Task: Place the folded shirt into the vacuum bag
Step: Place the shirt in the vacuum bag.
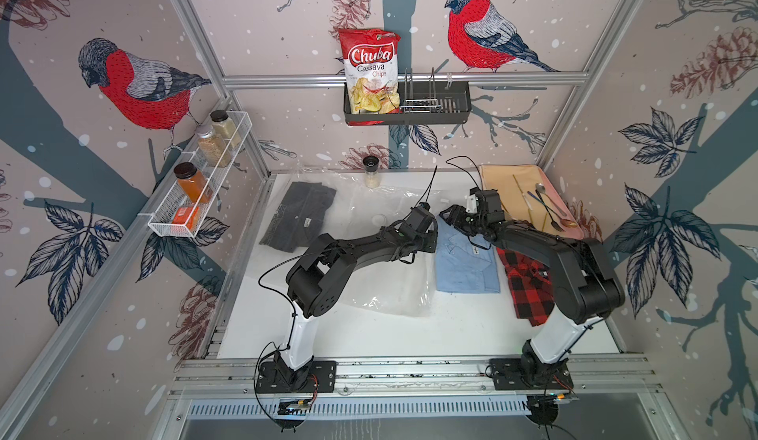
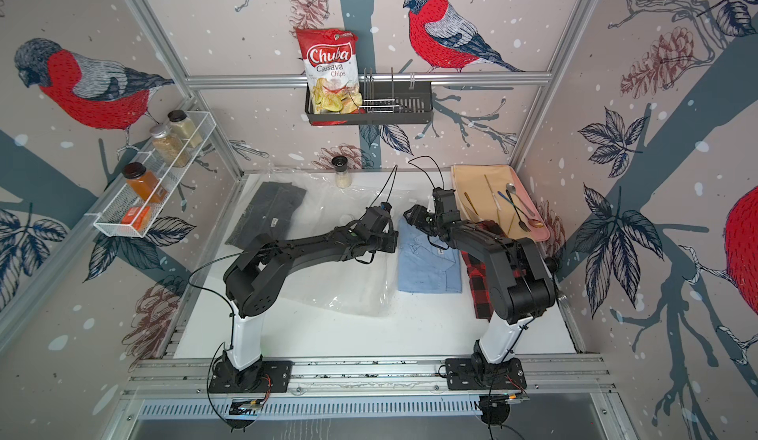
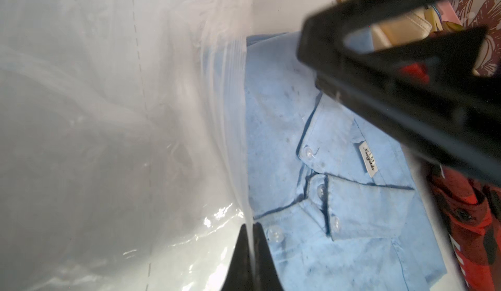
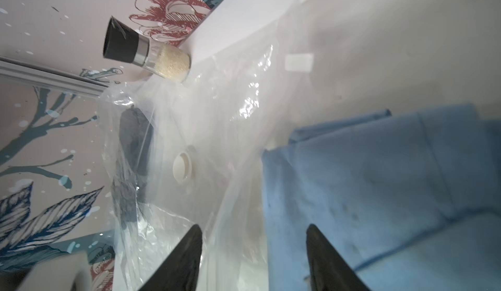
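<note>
The folded light blue shirt (image 1: 465,261) (image 2: 428,263) lies flat on the white table, right of the vacuum bag (image 1: 365,212) (image 2: 336,212). The bag is clear and crinkly, with a round white valve cap (image 4: 182,166). My left gripper (image 3: 252,228) is shut on the bag's open edge (image 3: 238,129), holding it up beside the shirt (image 3: 311,194); a strip of blue shows through the plastic. My right gripper (image 4: 254,226) (image 1: 449,214) is open and holds nothing, hovering over the shirt's far end (image 4: 379,184) by the bag's edge.
A dark grey folded shirt (image 1: 299,216) lies inside the bag at the far left. A red plaid shirt (image 1: 529,290) lies right of the blue one, under the right arm. A spice shaker (image 1: 372,173) stands at the back, and a tray (image 1: 498,183) with cutlery is at the back right.
</note>
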Controlling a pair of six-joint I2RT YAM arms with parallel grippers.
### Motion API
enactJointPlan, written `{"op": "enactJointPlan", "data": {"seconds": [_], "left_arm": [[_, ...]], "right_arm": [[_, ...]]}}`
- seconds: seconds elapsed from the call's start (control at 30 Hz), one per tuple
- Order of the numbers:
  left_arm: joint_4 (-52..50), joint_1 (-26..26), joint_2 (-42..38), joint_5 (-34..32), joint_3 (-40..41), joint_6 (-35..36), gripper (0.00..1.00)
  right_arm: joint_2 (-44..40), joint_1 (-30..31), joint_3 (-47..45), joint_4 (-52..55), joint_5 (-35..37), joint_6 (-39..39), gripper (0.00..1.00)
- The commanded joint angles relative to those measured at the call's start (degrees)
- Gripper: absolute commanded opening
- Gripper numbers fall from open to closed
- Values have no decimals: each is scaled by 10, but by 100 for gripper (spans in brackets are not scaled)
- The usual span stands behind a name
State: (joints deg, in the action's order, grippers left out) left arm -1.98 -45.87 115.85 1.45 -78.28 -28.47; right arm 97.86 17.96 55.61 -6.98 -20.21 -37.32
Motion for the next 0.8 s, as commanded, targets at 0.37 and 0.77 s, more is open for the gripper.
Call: {"op": "enactJointPlan", "data": {"seconds": [0.37, 0.77], "left_arm": [[21, 6, -2, 2, 12, 5, 0], [44, 9, -6, 8, 36, -7, 0]], "right_arm": [[-185, 191, -157, 149, 207, 49, 58], [-191, 276, -168, 215, 299, 23, 56]]}}
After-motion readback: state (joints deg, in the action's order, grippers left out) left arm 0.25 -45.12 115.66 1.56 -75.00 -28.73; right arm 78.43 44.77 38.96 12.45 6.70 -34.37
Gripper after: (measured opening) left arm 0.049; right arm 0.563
